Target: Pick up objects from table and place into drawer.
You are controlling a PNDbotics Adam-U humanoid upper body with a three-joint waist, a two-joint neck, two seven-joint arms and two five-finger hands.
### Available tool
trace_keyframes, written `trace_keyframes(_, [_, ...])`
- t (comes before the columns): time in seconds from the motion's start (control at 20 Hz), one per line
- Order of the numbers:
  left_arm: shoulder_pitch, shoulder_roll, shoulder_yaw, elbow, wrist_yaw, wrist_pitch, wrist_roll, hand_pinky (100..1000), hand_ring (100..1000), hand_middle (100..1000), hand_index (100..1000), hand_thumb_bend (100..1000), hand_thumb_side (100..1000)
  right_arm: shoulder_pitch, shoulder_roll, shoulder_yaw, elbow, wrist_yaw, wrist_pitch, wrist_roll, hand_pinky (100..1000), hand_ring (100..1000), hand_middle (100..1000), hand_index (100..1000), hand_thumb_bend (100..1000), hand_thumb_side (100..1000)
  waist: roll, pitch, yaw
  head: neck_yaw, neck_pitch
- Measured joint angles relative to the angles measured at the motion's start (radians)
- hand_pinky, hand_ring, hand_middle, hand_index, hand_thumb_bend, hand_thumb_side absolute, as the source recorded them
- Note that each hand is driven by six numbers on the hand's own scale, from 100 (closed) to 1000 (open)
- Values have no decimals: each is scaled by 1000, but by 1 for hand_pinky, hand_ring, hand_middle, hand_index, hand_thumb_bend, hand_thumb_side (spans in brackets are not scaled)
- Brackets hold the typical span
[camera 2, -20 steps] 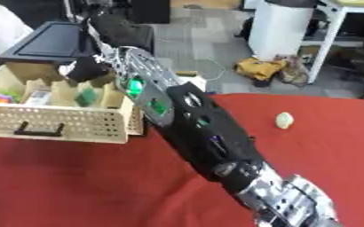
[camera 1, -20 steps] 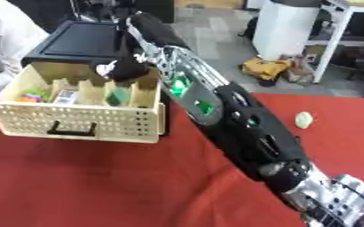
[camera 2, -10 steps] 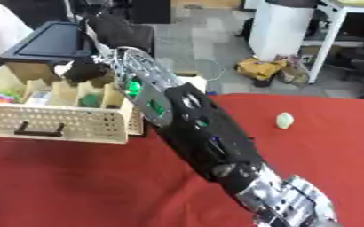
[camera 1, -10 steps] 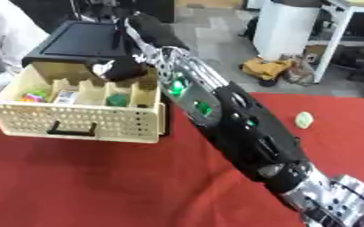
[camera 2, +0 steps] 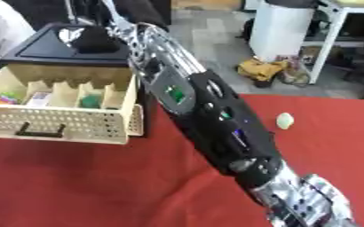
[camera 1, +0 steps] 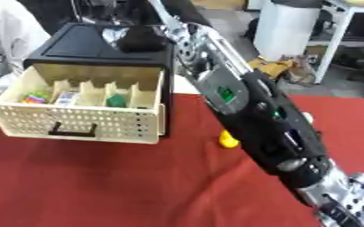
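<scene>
Our right hand [camera 1: 142, 39] hovers above the open drawer [camera 1: 80, 116], fingers unreadable; we cannot tell its state.

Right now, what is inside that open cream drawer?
The cream perforated drawer holds a multicoloured item, a pale box and a green object; its rightmost compartment looks empty.

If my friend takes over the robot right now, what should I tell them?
Right hand: above the open drawer, in front of the black cabinet; can't tell if it holds anything.
Left hand: not in view.
Done: a green thing and a few other small things lie in the drawer's compartments.
Left: a yellow thing and a pale green thing are on the red table.
</scene>
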State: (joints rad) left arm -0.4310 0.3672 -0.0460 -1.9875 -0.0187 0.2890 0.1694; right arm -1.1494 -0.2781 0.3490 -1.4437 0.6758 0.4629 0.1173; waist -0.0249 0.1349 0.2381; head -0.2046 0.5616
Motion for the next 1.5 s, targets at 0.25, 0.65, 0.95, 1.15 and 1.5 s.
trace_keyframes(0.25, [3, 0, 0, 0, -1, -1, 2, 100, 100, 100, 670, 136, 1000, 21, -63, -13, -85, -49, 18, -16, 620, 660, 400, 599, 448, 505, 9, -2, -13, 7, 1])
trace_keyframes(0.65, [8, 0, 0, 0, -2, -2, 4, 100, 100, 100, 671, 133, 1000, 90, -148, -72, -235, -144, 73, -63, 616, 656, 402, 597, 447, 477, 20, -5, -29, 19, 4])
trace_keyframes(0.95, [8, 1, 0, 0, -6, -3, 4, 100, 100, 100, 671, 119, 1000, 164, -225, -127, -361, -216, 112, -110, 615, 658, 409, 608, 457, 477, 28, -5, -42, 29, 9])
trace_keyframes(1.15, [6, 1, 0, 0, -9, -4, 3, 100, 100, 100, 675, 113, 1000, 237, -283, -167, -446, -264, 129, -150, 615, 656, 413, 607, 184, 504, 33, -4, -49, 37, 9])
trace_keyframes(1.5, [-21, 20, -4, 0, -35, -17, -2, 100, 100, 100, 692, 100, 1000, 356, -348, -241, -534, -356, 128, -310, 616, 657, 428, 623, 100, 503, 46, 2, -64, 52, 9])
